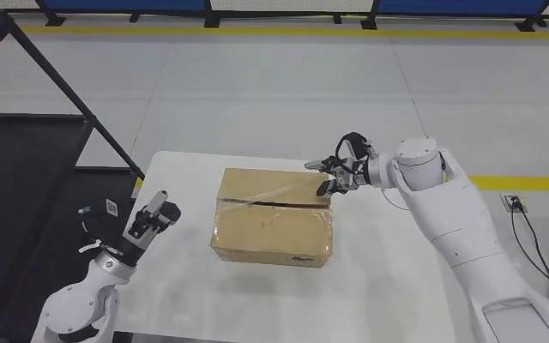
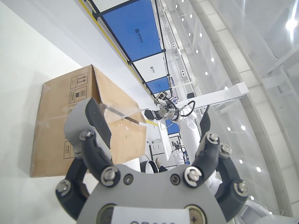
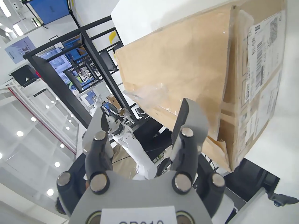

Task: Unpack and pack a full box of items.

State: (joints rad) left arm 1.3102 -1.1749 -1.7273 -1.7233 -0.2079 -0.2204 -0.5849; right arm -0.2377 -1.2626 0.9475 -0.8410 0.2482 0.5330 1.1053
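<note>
Nearest, the left claw [image 1: 159,211] hangs spread wide over the counter [image 1: 184,287], well apart from the cardboard box [image 1: 270,227] standing mid-counter. The right claw [image 1: 319,177], also wide open, sits at the box's right end beside the clear tape [image 1: 257,201]. The flaps are shut, so what is inside cannot be seen.

Box [image 1: 273,219] on table [image 1: 176,283], left gripper [image 1: 159,204] left, right gripper [image 1: 320,176] right

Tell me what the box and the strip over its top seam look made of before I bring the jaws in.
Box: brown cardboard with a matte finish. Its flat, paper-like faces and a torn, creased corner suggest this, and it is probably corrugated. Strip: clear plastic tape with a glossy finish. It glints, wrinkles and lets the brown show through.
</note>
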